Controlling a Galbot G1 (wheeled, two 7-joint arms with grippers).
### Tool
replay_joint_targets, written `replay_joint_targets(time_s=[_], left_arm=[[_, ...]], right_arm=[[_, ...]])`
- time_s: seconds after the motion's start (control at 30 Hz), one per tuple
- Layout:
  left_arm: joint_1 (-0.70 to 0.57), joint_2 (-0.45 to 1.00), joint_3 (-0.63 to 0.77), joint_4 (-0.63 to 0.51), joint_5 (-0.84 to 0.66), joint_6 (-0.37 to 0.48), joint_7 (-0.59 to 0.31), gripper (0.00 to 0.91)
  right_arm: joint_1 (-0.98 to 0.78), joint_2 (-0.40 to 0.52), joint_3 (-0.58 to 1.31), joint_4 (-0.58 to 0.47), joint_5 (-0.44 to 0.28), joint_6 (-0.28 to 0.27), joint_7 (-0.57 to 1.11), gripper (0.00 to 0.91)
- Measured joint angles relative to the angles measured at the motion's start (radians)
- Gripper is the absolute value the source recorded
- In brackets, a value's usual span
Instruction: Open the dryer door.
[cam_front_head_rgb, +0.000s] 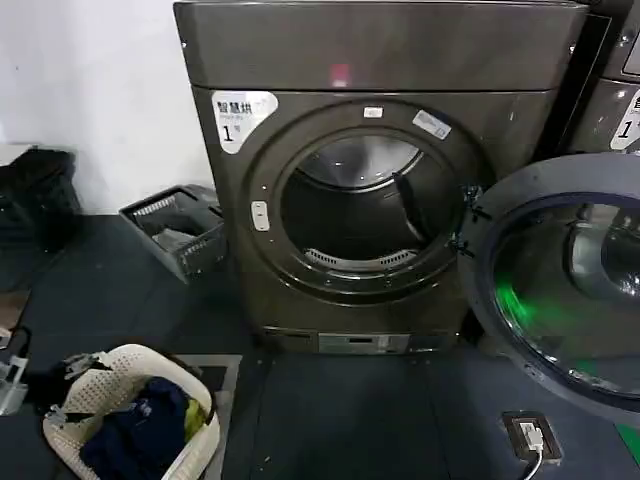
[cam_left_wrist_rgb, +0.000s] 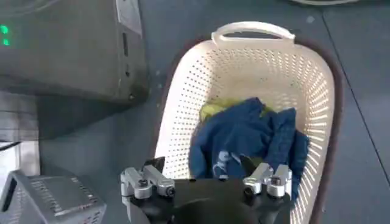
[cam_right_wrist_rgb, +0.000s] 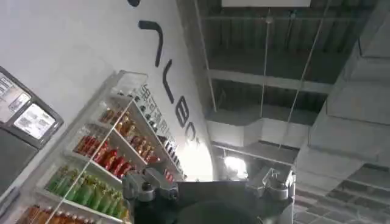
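At lower left my left end effector (cam_left_wrist_rgb: 206, 182) hangs released over the laundry basket (cam_left_wrist_rgb: 317, 91); centre frame the dryer (cam_front_head_rgb: 380, 60) gapes, its dryer door (cam_front_head_rgb: 560, 280) swung wide at right – I judge nothing left but to keep clear; right end effector (cam_right_wrist_rgb: 210, 185) released, aimed at the ceiling

Each wrist view shows a black gripper body, the left gripper (cam_left_wrist_rgb: 206, 184) and the right gripper (cam_right_wrist_rgb: 209, 186) alike carrying two silver metal finger mounts with dark screws.
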Motion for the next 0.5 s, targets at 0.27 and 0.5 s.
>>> replay_joint_targets(time_s=[0.27,0.5], left_arm=[[0.005,0.022,-0.039,0.0,0.0,-0.007,0.047,0.907],[0.0,0.037,-0.056,-0.004,0.011,-0.022,0.071,0.907]], right_arm=[[-0.006,-0.002,0.006,-0.011,-0.001,0.001,-0.001,0.907],[-0.002,-0.007,0.012,-0.009,-0.008,0.001,-0.002,0.907]])
